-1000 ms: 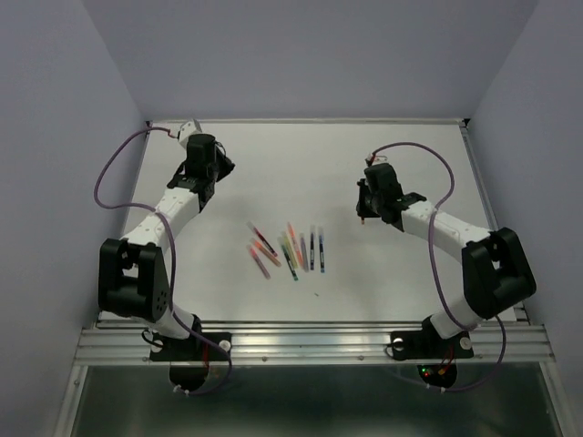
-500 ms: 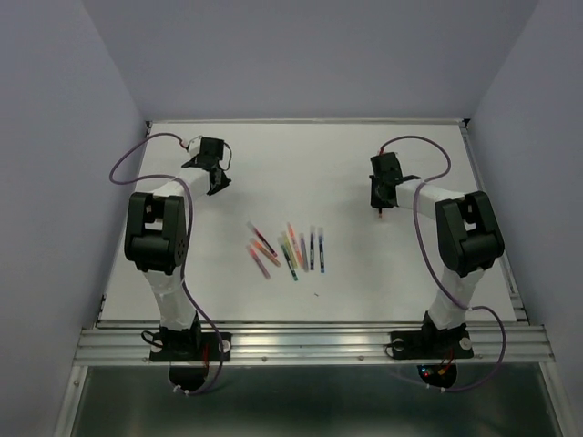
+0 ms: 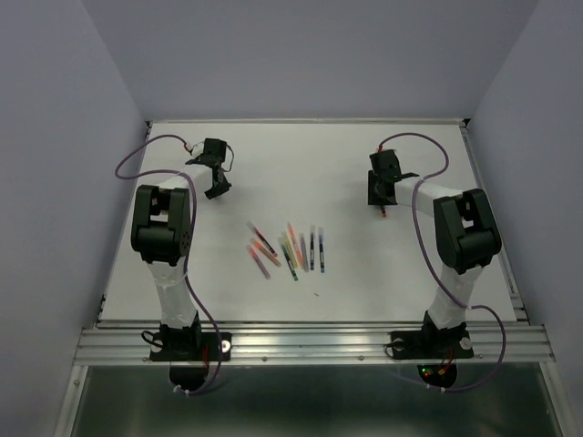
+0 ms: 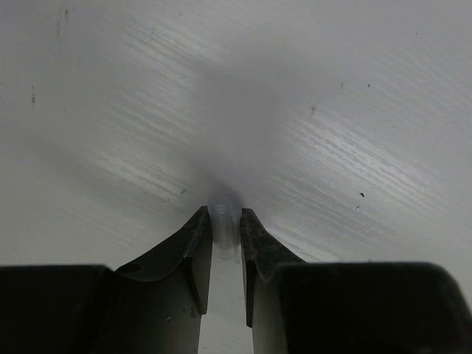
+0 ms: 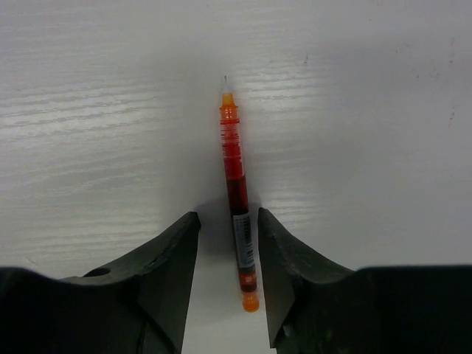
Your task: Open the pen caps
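Worktop (image 3: 273,164), white, carries a loose cluster of pens (image 3: 287,248) at its middle, well apart from both arms. Farther back on the right, the right fingers (image 5: 166,258) stand open either side of an uncapped orange-red pen (image 5: 234,169) lying flat. At the far left, the left fingers (image 4: 193,251) pinch a small clear cap (image 4: 223,210).

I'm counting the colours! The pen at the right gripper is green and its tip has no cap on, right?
Not green. The pen at the right gripper is orange-red, as the right wrist view shows. The rest is right: its tip is bare, with no cap on.
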